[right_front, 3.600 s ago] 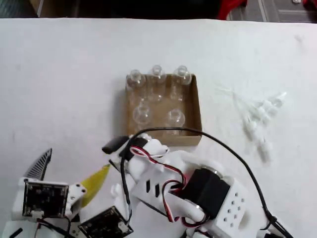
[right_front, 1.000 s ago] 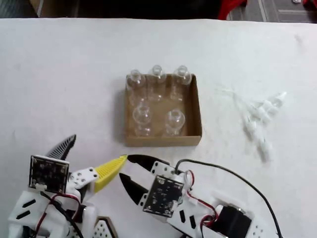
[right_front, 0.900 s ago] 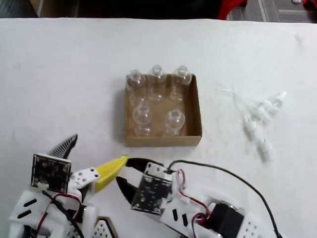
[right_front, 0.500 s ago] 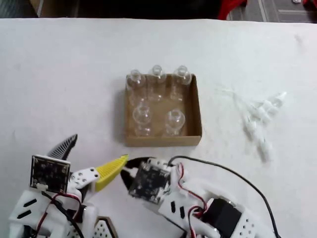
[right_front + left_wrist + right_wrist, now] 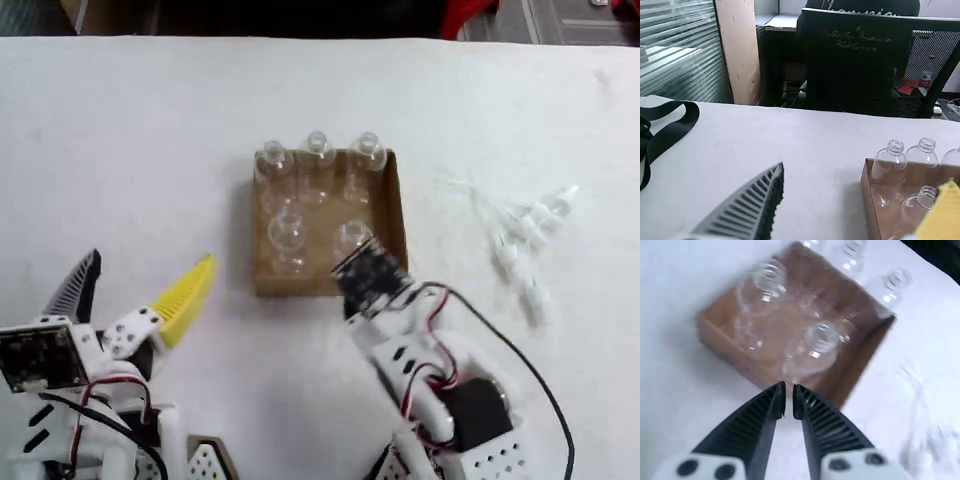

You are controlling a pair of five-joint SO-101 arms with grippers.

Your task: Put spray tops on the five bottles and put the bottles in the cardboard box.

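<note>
Clear plastic bottles (image 5: pixel 317 165), five of them, stand upright in the shallow brown cardboard box (image 5: pixel 285 284) at the middle of the white table (image 5: pixel 150 130). Three line the far wall, two sit nearer, and every neck is bare. So the boxing looks done ahead of the capping. The small clear spray tops (image 5: pixel 522 240) lie in a loose heap to the box's right, well apart from it and untouched.

Right gripper (image 5: pixel 788 390) hangs just above the box's near wall, aimed down at the near-right bottle (image 5: pixel 820 337). Its two black ribbed fingers (image 5: pixel 760 425) are almost closed, with a thin slit between the tips and nothing held. That pinch suits a narrow neck, though it would likely have to widen first to take one.

Left gripper (image 5: pixel 148 262) sits toward the table's front edge, left of the box and apart from it. Its grey finger (image 5: pixel 752 210) and yellow finger (image 5: pixel 942 210) are spread wide and empty, placed, it seems, to steady a bottle while a top goes on. No top is fitted yet.
</note>
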